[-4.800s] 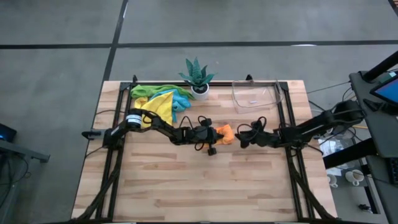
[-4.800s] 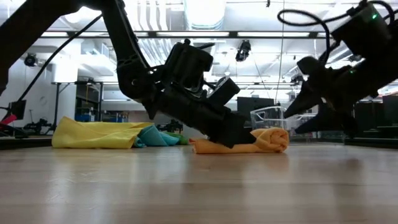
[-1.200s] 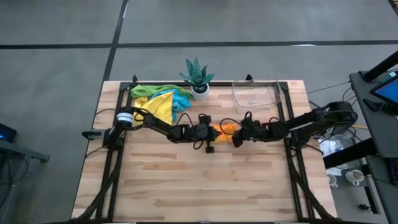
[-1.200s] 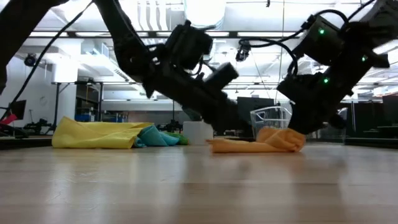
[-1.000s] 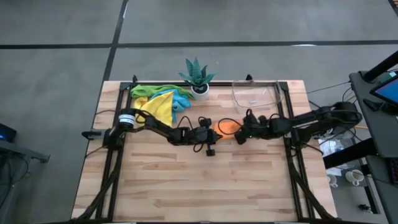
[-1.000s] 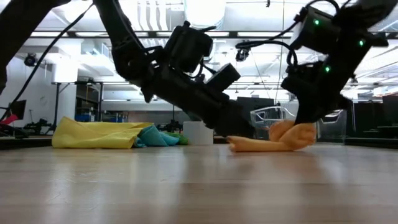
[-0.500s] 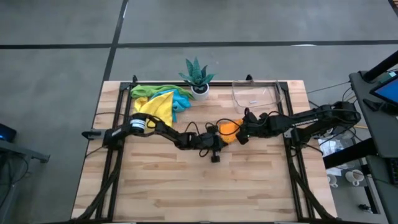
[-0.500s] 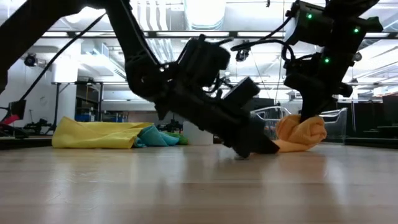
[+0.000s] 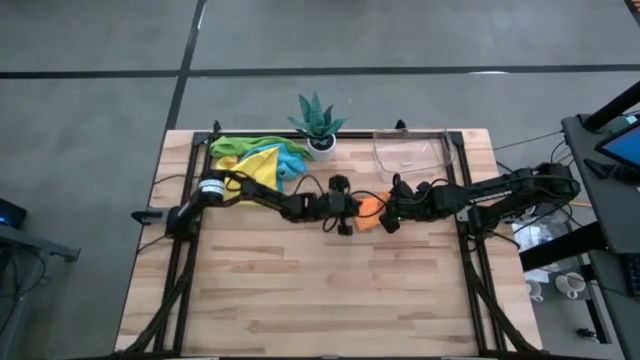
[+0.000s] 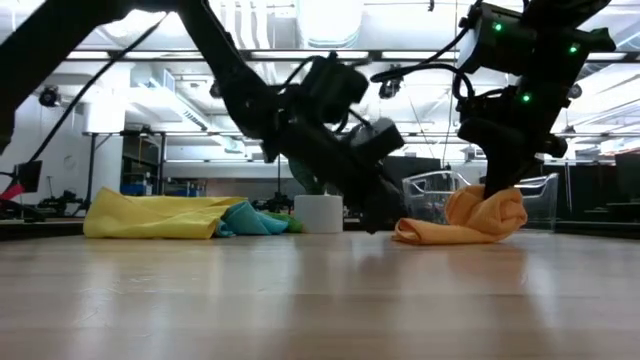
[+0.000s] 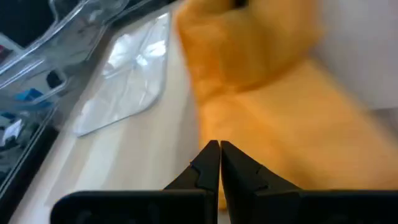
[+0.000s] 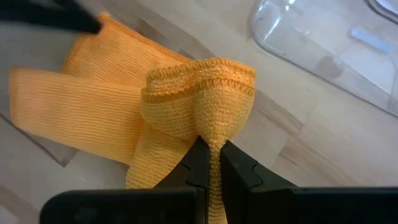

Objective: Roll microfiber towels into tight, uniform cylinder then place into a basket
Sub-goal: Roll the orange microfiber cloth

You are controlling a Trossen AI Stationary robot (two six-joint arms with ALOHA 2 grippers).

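Right pincer [image 12: 211, 163] pinching fold of orange towel [image 9: 369, 209], lifting one end off bench [image 9: 300, 290] near centre; left pincer [image 11: 219, 163] pressed together, tips at towel's flat edge, holding nothing. Half second ago left pincer was sitting lower and nearer bench front. Right wrist view showing stitched hem bunched above fingers; low view showing towel tail lying flat. Basket [image 9: 412, 156] sitting just behind
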